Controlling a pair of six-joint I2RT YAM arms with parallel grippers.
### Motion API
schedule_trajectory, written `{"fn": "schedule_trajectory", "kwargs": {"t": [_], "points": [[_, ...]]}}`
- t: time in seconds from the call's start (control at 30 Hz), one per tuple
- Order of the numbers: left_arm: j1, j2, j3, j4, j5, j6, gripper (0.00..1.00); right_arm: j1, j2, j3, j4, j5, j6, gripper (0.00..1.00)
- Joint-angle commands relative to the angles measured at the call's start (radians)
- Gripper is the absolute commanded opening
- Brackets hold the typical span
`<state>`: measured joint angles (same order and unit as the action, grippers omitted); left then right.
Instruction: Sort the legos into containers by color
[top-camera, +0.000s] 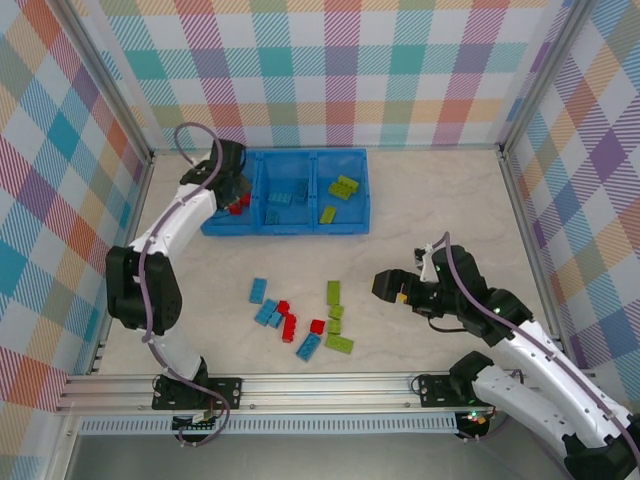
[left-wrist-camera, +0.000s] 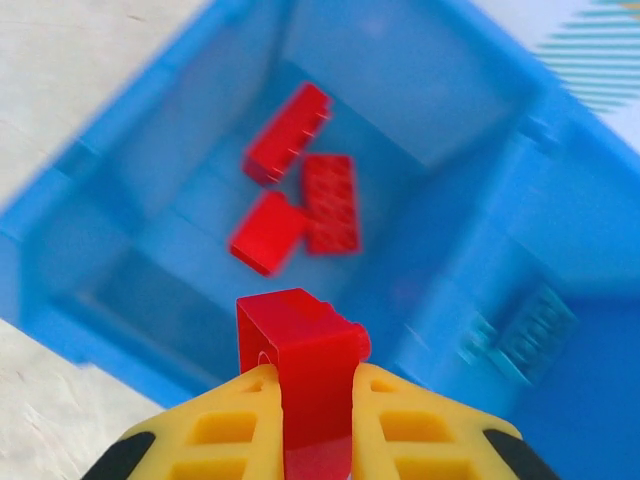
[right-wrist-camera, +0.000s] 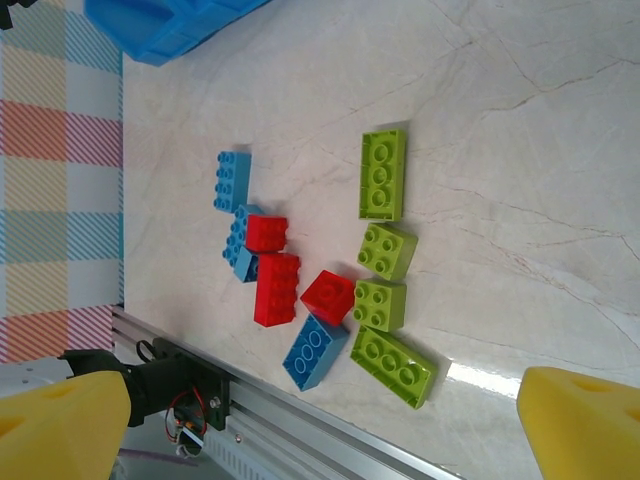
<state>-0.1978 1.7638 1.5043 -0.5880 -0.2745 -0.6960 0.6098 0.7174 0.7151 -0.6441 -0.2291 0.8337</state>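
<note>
My left gripper (left-wrist-camera: 312, 378) is shut on a red lego (left-wrist-camera: 300, 345) and hangs over the left compartment of the blue tray (left-wrist-camera: 130, 170). Three red legos (left-wrist-camera: 330, 203) lie on that compartment's floor. From above, the left gripper (top-camera: 235, 188) is over the tray (top-camera: 300, 231); its middle compartment holds light blue legos (top-camera: 285, 195) and its right one holds lime green legos (top-camera: 345, 187). Loose red (right-wrist-camera: 277, 288), light blue (right-wrist-camera: 315, 352) and green legos (right-wrist-camera: 383, 173) lie on the table. My right gripper (top-camera: 385, 285) is open to their right, with nothing between its fingers (right-wrist-camera: 60, 420).
An aluminium rail (top-camera: 300, 385) runs along the near table edge, close to the loose pile. Plaid walls (top-camera: 340, 70) enclose the table on three sides. Bare marble-patterned table (top-camera: 440, 200) lies right of the tray.
</note>
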Motion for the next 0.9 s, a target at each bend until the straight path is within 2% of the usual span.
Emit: {"fn": "schedule_trajectory", "kwargs": {"t": [0.0,0.1,0.2,0.33,0.47,0.63,0.7,0.77,0.87], "points": [[0.061,0.069,0.044,0.017,0.056,0.029,0.23,-0.003,0.018,0.001,0.009,0.002,0.007,1.0],[0.074,0.115,0.073,0.024,0.12,0.053,0.36,-0.002,0.049,0.012,-0.001,0.015,-0.009,1.0],[0.074,0.095,0.07,0.037,0.142,0.067,0.42,-0.001,0.107,0.031,-0.012,0.023,-0.027,1.0],[0.075,-0.012,0.025,0.048,0.15,0.089,0.45,0.01,0.22,0.067,-0.007,0.019,-0.038,0.94],[0.043,-0.199,-0.067,0.036,0.232,0.169,0.45,0.07,0.371,0.139,-0.022,0.127,-0.034,0.87],[-0.106,-0.484,-0.184,-0.033,0.332,0.414,0.45,0.16,0.586,0.251,-0.04,0.26,0.0,0.86],[-0.163,-0.59,-0.248,-0.071,0.372,0.507,0.49,0.196,0.676,0.291,-0.027,0.292,0.019,0.86],[-0.196,-0.697,-0.333,-0.092,0.362,0.561,0.54,0.228,0.761,0.335,-0.03,0.334,0.058,0.9],[-0.205,-0.843,-0.48,-0.097,0.372,0.665,0.54,0.257,0.899,0.413,-0.038,0.343,0.1,0.89]]}}
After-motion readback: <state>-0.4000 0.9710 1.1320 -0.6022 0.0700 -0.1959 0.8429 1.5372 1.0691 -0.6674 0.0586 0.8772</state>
